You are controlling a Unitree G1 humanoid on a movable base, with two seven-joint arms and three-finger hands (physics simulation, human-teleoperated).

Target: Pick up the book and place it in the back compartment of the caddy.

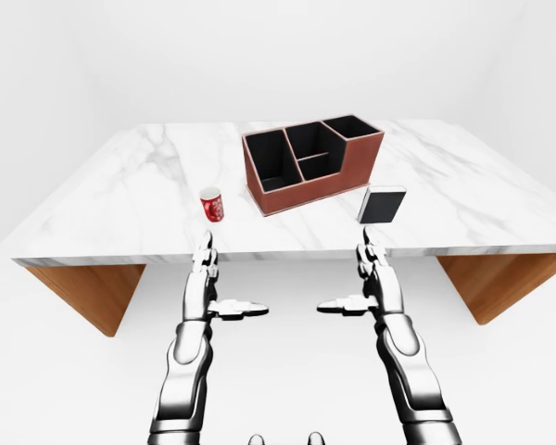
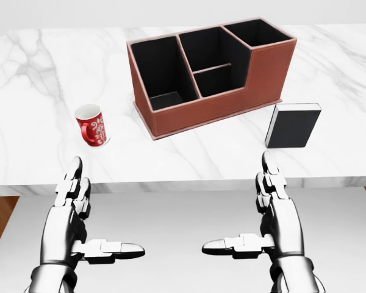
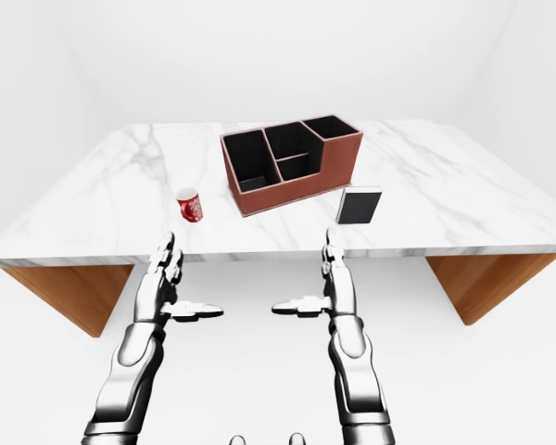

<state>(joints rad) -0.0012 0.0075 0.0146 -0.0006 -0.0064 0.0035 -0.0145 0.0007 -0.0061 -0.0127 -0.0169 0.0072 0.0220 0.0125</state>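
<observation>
A black book [image 2: 292, 126] with white page edges stands upright on the marble table [image 2: 24, 122], just right of the caddy's near right corner. The brown leather caddy [image 2: 232, 101] has black-lined compartments: a long one at left, two small ones in the middle, and a taller one at the top right in the head view. My right hand [image 2: 256, 210] hovers open below the table's near edge, under the book, its fingers pointing toward the table. My left hand [image 2: 88, 210] mirrors it, open, below the mug. Neither hand touches anything.
A red mug [image 2: 93, 125] with white pattern stands on the table left of the caddy. The table rests on wooden supports [image 1: 93, 292] at both ends. White floor and walls surround it.
</observation>
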